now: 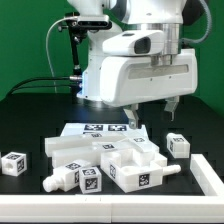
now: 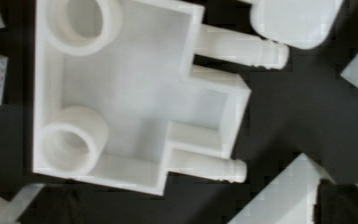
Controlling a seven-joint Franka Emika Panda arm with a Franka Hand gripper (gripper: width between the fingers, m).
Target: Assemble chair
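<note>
Several white chair parts (image 1: 110, 160) lie clustered on the black counter (image 1: 30, 118).
Fingers (image 1: 130, 116) spread, empty, above the notched panel (image 2: 131, 100): seemingly light, stiff, slick plastic, best pinched across a thin edge.

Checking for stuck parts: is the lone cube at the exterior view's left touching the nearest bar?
Apart. The exterior view shows bare black table between the cube and the bar.

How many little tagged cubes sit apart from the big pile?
2: one cube at the exterior view's left, another cube at its right. More may hide in the pile.
</note>
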